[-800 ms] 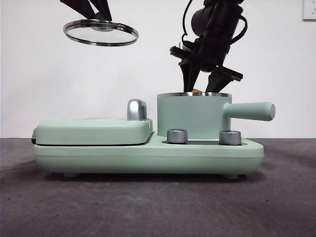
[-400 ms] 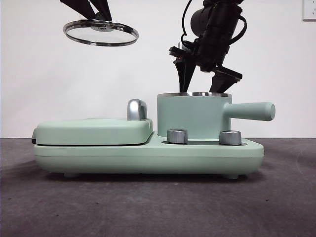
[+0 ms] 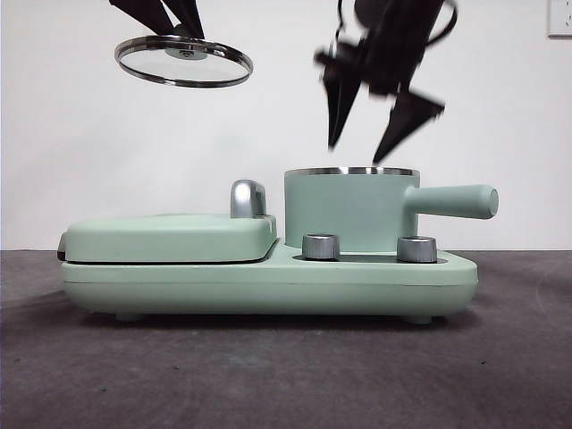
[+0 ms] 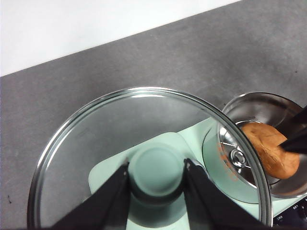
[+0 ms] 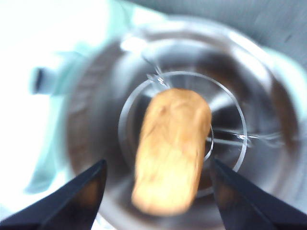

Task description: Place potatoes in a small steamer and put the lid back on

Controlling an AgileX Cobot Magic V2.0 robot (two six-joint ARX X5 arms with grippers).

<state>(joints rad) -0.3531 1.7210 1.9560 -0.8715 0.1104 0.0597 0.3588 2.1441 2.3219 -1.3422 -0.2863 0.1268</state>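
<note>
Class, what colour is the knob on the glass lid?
Mint green; the knob on the lid shows best in the left wrist view.

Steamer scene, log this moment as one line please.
potato: inside steamer | right pincer: open, empty, above steamer | left pincer: holds lid aloft by knob | lid: off

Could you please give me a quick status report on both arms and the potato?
Left end effector shut on lid, held high beside the pot. Right end effector open above pot. Potato inside. Path not yet clear for lid.
</note>
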